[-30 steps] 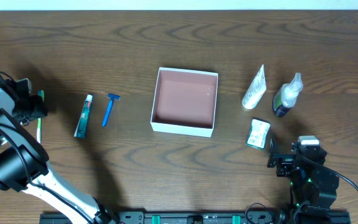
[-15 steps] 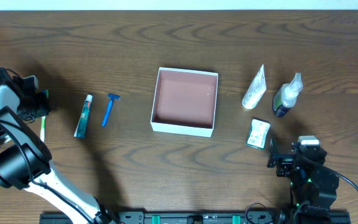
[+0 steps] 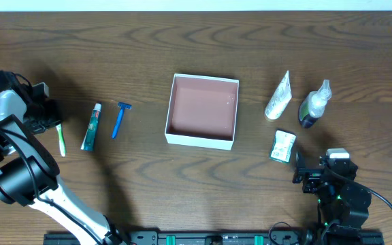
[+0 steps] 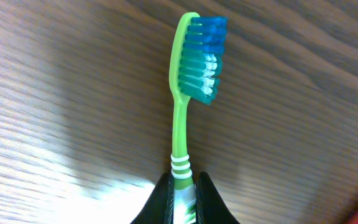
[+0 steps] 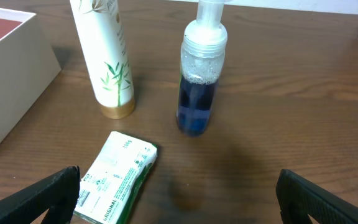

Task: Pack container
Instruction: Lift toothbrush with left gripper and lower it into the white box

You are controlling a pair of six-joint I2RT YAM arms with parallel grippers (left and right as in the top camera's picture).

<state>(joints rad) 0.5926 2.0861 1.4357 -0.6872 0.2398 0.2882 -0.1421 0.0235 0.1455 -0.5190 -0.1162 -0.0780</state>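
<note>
A green toothbrush (image 4: 180, 124) with blue and teal bristles sticks out past my left gripper (image 4: 183, 200), whose black fingers are shut on its handle. From above, that toothbrush (image 3: 60, 140) and the left gripper (image 3: 50, 120) are at the far left of the table. The container (image 3: 171, 116), a white-walled square box with a pink-brown floor, stands in the middle with nothing in it. My right gripper (image 5: 185, 205) is open near the front right, just in front and to the right of a green and white soap packet (image 5: 114, 177).
A toothpaste tube (image 3: 91, 126) and a blue razor (image 3: 119, 119) lie between the left gripper and the container. Right of the container are a white tube (image 3: 278, 96), a foam pump bottle (image 3: 314, 104) and the soap packet (image 3: 283, 146).
My left gripper has shut on the toothbrush handle and shifted a little to the right, and the toothbrush has moved right with it. The right arm has stayed still.
</note>
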